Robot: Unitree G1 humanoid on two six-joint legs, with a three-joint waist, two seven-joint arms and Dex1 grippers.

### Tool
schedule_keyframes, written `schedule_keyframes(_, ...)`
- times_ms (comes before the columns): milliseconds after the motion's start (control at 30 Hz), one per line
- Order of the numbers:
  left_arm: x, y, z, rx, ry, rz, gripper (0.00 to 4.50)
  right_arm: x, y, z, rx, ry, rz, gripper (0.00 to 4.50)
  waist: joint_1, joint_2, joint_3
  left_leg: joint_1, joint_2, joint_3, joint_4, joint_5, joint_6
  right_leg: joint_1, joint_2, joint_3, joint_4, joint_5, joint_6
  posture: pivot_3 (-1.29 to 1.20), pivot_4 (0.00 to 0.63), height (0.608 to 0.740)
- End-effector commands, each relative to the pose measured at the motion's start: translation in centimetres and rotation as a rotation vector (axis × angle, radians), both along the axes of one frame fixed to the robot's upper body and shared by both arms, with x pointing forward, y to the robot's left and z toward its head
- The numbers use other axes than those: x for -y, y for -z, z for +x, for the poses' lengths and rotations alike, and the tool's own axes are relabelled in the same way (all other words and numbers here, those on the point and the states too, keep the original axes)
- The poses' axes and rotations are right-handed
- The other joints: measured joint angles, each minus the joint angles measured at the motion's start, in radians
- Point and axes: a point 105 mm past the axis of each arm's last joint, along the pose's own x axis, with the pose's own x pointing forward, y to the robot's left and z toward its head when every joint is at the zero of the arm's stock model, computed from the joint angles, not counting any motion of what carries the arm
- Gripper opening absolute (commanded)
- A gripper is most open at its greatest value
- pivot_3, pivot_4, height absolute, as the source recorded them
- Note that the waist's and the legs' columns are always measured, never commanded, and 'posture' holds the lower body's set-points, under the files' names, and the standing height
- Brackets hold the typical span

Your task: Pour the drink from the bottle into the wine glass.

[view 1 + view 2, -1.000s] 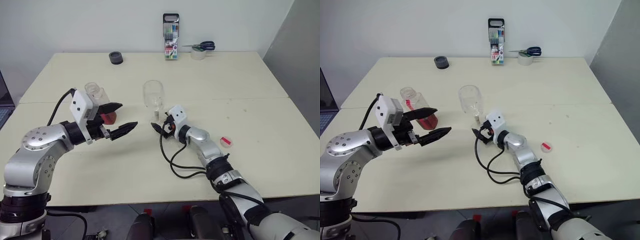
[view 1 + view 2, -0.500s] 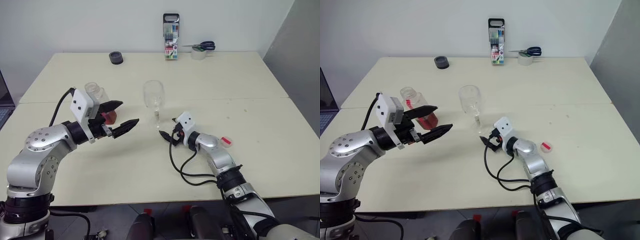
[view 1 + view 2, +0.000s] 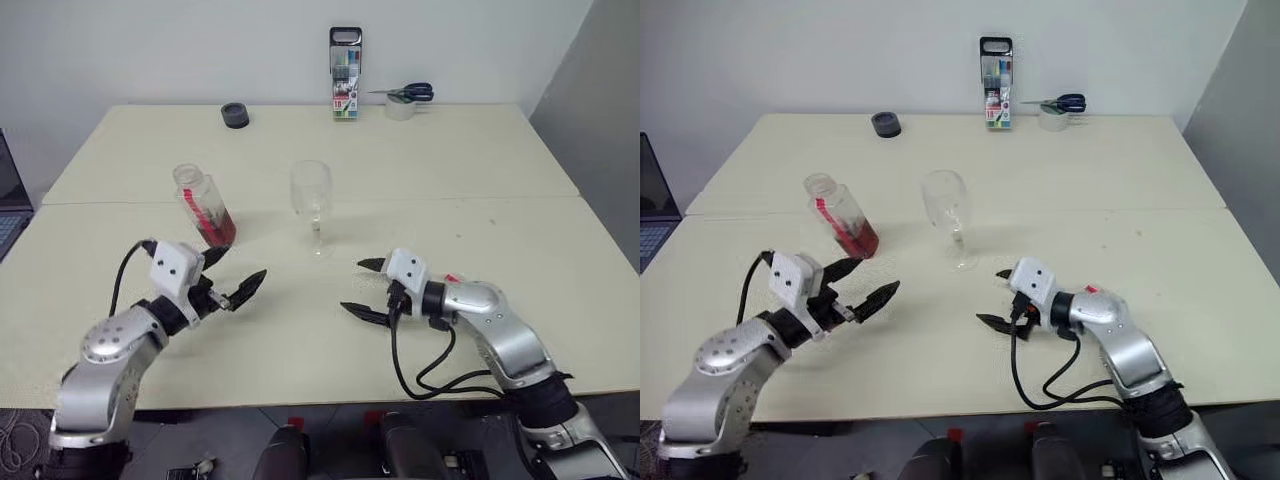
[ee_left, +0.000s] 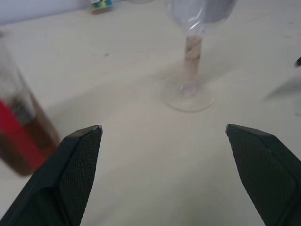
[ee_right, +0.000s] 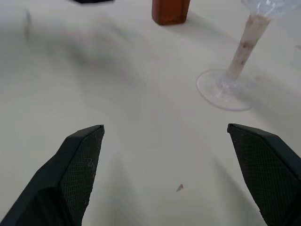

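Observation:
The bottle [image 3: 205, 208] stands uncapped, left of the table's middle, with a red label stripe and the reddish-brown drink [image 3: 219, 232] in its bottom. The clear wine glass [image 3: 311, 200] stands upright to its right, and no liquid shows in its bowl. My left gripper [image 3: 232, 275] is open, well above the table in front of the bottle and apart from it. My right gripper [image 3: 364, 289] is open too, in front of the glass and clear of it. The left wrist view shows the glass foot [image 4: 188, 96] and the bottle [image 4: 19, 141]. In the right wrist view I see the glass foot [image 5: 225, 89].
A marker-pen case [image 3: 345, 75] stands at the table's far edge, with scissors on a tape roll [image 3: 405, 98] to its right and a black round object [image 3: 234, 115] to its left. A laptop's edge [image 3: 8, 195] shows at far left. A black cable [image 3: 420, 370] loops under my right forearm.
Both arms have pulled back toward me. The left gripper sank from beside the bottle but is still well above the tabletop. The right gripper drew away from the glass stem, toward the front right.

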Motion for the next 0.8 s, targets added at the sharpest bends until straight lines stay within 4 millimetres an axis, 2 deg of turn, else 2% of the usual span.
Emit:
schedule_keyframes(33,-1.3,0.0,0.1,0.074,-0.121,0.041,4.50,0.1,-2.4,-1.0,0.037,-0.029,0.062,4.48,0.009,0.000,0.000,0.000,0.000,0.000,0.000,0.000,0.000,0.000,0.000,0.000,-0.001,0.000,0.000,0.00,0.150,0.740)
schedule_keyframes(167,-4.1,1.6,0.6,0.052,-0.359,-0.002,4.50,-0.1,-4.6,-1.8,0.028,-0.035,0.174,4.48,0.019,-0.001,0.000,0.000,0.000,0.000,0.000,0.000,0.000,0.001,-0.001,-0.001,-0.002,0.000,0.000,0.00,0.150,0.740)
schedule_keyframes(333,-5.8,1.1,1.7,0.063,-0.460,-0.022,4.50,-0.4,-5.5,-2.6,-0.003,-0.088,0.206,4.48,0.027,-0.001,-0.001,-0.001,0.000,-0.001,0.000,0.000,0.000,0.001,-0.001,-0.002,-0.002,0.000,0.000,0.00,0.150,0.740)
schedule_keyframes(667,-5.2,-0.6,4.2,0.081,-0.361,0.031,4.50,-0.8,-6.3,-3.6,-0.036,-0.146,0.200,4.48,0.027,-0.001,-0.001,-0.001,0.000,-0.001,0.000,0.000,0.000,0.001,-0.001,-0.002,-0.003,0.000,0.000,0.00,0.150,0.740)
schedule_keyframes(800,-5.5,-0.8,5.1,0.091,-0.374,0.028,4.50,-0.9,-6.4,-3.7,-0.032,-0.146,0.201,4.48,0.027,-0.001,-0.001,-0.001,0.000,-0.001,0.000,0.000,0.000,0.001,0.000,-0.002,-0.003,0.000,0.000,0.00,0.150,0.740)
